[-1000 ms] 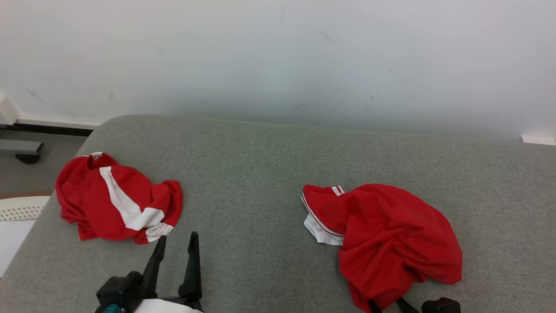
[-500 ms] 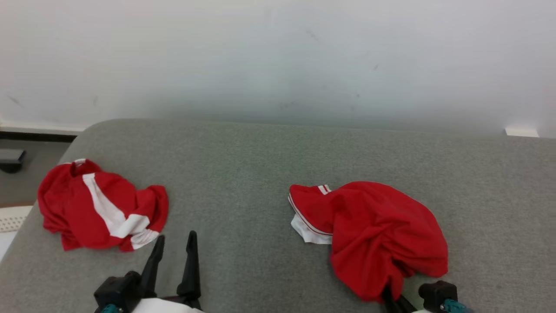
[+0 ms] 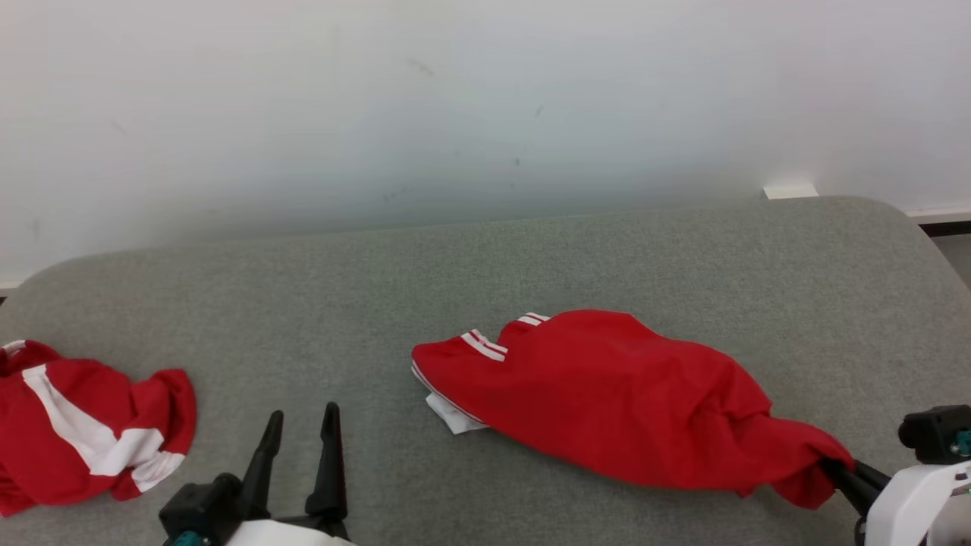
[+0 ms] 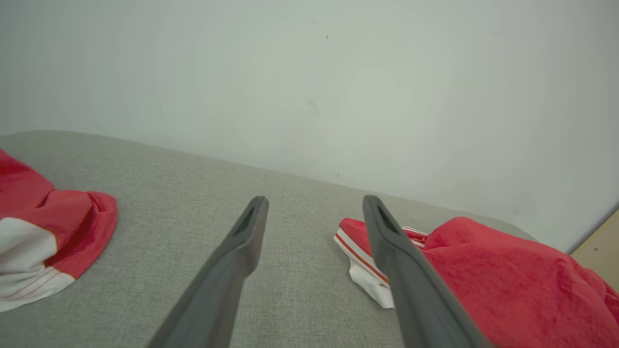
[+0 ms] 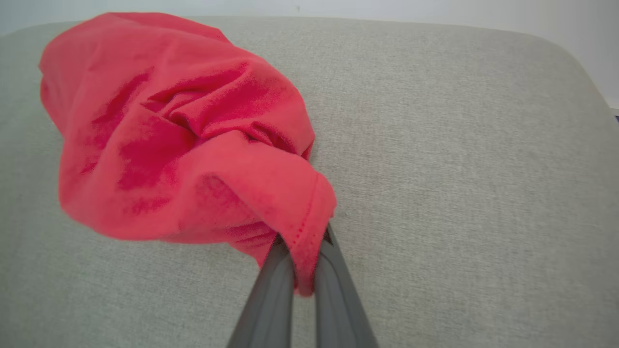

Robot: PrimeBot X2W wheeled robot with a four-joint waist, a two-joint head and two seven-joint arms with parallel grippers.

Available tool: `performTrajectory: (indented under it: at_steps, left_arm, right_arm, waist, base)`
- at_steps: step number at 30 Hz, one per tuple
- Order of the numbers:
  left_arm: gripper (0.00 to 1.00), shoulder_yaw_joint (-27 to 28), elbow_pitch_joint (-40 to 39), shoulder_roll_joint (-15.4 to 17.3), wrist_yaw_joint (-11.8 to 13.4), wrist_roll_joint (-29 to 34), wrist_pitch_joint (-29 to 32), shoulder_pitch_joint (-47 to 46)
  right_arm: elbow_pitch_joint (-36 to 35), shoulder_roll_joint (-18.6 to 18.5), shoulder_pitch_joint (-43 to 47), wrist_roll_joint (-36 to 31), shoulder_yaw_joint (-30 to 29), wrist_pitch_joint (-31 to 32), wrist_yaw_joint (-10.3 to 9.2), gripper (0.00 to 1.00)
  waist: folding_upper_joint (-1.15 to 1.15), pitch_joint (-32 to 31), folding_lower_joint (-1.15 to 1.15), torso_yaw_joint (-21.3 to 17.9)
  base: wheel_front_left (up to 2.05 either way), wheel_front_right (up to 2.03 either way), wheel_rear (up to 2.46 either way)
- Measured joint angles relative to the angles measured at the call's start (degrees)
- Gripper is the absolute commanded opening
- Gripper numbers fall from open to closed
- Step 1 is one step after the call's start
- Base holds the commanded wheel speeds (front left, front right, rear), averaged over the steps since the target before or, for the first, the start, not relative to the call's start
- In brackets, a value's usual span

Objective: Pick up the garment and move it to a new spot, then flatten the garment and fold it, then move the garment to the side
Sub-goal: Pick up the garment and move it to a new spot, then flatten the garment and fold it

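The crumpled red cloth garment with white-striped trim (image 3: 607,402) lies stretched across the middle of the grey felt-covered table (image 3: 303,296), its right end drawn into a tail near the table's front right. The right gripper (image 5: 302,253) is clamped on that tail, its dark fingers pressed together over a hemmed fold. The left gripper (image 3: 302,413) hovers at the table's front left, fingers spread apart, near a second bunched red-and-white cloth (image 3: 83,432) at the table's left edge.
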Motion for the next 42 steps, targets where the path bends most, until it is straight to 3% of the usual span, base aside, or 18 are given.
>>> performTrajectory:
  at_steps: [5,9,10,11,12,13,20,26,29,35,38,42]
  left_arm:
    - [1.0,-0.05,0.0,-0.01,-0.08,0.02,0.0,-0.71]
    - [1.0,0.01,0.4,-0.02,-0.47,0.09,0.0,-1.88]
    - [1.0,-0.08,0.56,-0.02,-0.67,0.1,0.0,-2.1]
    - [1.0,-0.11,0.86,-0.01,-0.86,0.1,0.0,-2.38]
    - [1.0,-0.31,1.09,-0.02,-0.9,0.1,0.0,-2.72]
    - [1.0,-0.45,1.3,-0.02,-0.97,0.1,0.0,-2.97]
    - [1.0,-0.42,2.29,-0.01,-0.94,0.12,0.0,-2.76]
    - [1.0,-0.26,2.1,-0.01,-1.01,0.3,0.0,-1.74]
    - [1.0,-0.47,1.7,-0.01,-0.85,0.3,0.0,-1.38]
    - [1.0,-0.75,1.35,-0.01,-0.87,0.29,0.0,-1.21]
    - [1.0,-0.79,1.12,-0.01,-0.87,0.27,0.0,-1.12]
    - [1.0,-1.15,1.15,-0.03,-0.93,0.27,0.0,-0.99]
  right_arm:
    - [-2.25,-5.28,0.98,3.93,-2.81,7.98,0.0,0.0]
    - [1.25,-6.92,0.64,3.35,-4.25,11.13,0.0,0.0]
    - [2.59,-6.67,0.44,2.97,-4.31,11.46,0.0,0.12]
    - [4.03,-6.1,0.23,2.61,-4.32,11.59,0.0,0.38]
    - [5.44,-5.43,0.11,2.3,-4.25,11.5,0.0,0.87]
    - [6.95,-4.69,0.02,1.99,-4.11,11.27,0.0,1.0]
    - [9.95,-1.8,-0.12,-0.69,-5.43,4.94,0.0,1.0]
    - [2.11,-1.43,2.55,-2.44,-12.34,-0.74,0.0,1.0]
    - [-2.37,-0.26,5.44,-7.09,-16.34,-2.71,0.0,1.0]
    - [-11.41,9.09,10.48,-17.37,-24.2,-8.79,-0.01,1.0]
    - [-13.8,15.05,12.84,-19.82,-24.87,-12.45,0.0,1.0]
    - [-12.79,18.64,14.15,-22.06,-24.54,-15.72,0.0,1.0]
  waist:
    - [0.0,1.89,0.0,-1.15]
    - [0.0,3.57,0.0,-1.35]
    - [0.0,3.94,0.0,-1.31]
    - [0.0,4.27,0.0,-1.18]
    - [0.0,4.47,0.01,-0.96]
    - [0.0,4.59,0.0,-0.69]
    - [0.0,2.96,0.0,0.27]
    - [0.0,0.34,0.0,0.74]
    - [0.0,-0.14,0.0,1.13]
    - [0.0,-0.29,0.0,1.9]
    - [0.0,-0.23,0.0,2.04]
    - [0.0,-0.25,0.0,2.19]
  base:
    - [0.0,0.0,0.0]
    - [0.0,0.0,0.0]
    - [0.0,0.0,0.0]
    - [0.0,0.0,0.0]
    - [0.0,0.0,0.0]
    - [0.0,0.0,0.0]
    - [0.0,0.0,0.0]
    - [0.0,0.0,0.0]
    - [0.0,0.0,0.0]
    - [0.0,0.0,0.0]
    - [0.0,0.0,0.0]
    - [0.0,0.0,0.0]
